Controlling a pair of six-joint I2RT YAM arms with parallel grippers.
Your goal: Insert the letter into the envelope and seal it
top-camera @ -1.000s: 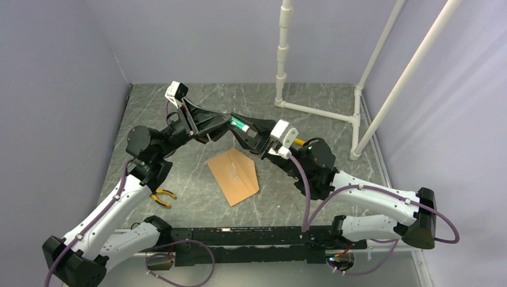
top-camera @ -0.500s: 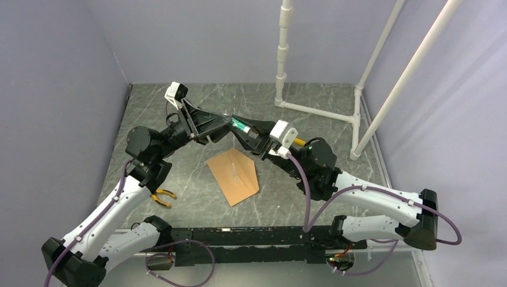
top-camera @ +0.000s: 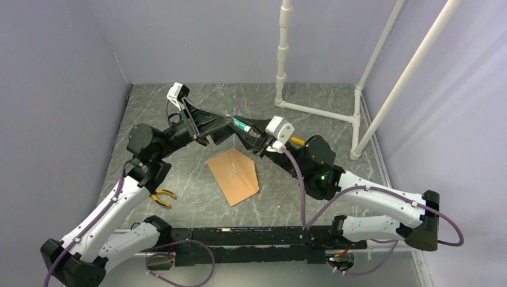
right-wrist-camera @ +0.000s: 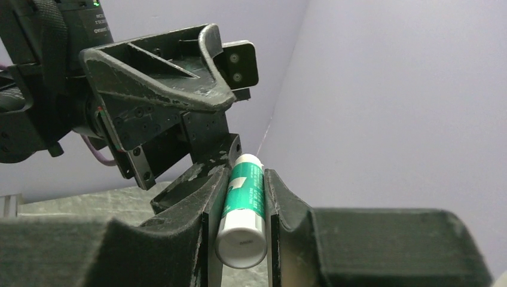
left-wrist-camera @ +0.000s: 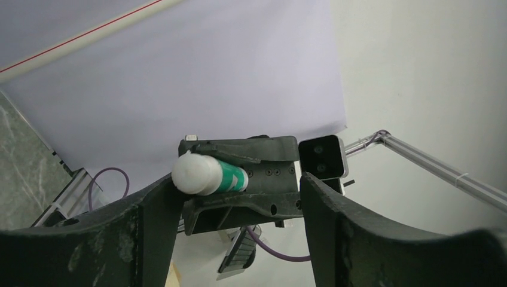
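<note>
The brown envelope (top-camera: 233, 174) lies flat on the marble table, its pointed end toward the right. The letter is not visible as a separate sheet. Above the envelope's far edge, my right gripper (top-camera: 244, 127) (right-wrist-camera: 247, 174) is shut on a green and white glue stick (top-camera: 239, 124) (right-wrist-camera: 244, 209), held by its body with the white cap end sticking out toward the left arm. My left gripper (top-camera: 225, 122) (left-wrist-camera: 236, 186) faces it with its jaws open wide. The stick's white end (left-wrist-camera: 197, 174) sits beside the left-hand finger, not clamped.
Orange-handled pliers (top-camera: 161, 196) lie near the left arm. A white pipe frame (top-camera: 317, 110) stands at the back right. A yellow item (top-camera: 297, 141) shows behind the right wrist. Grey walls close in on the left and right.
The left gripper's jaws have spread apart around the glue stick's cap end. Both wrists have stayed nearly in place. The envelope has not moved.
</note>
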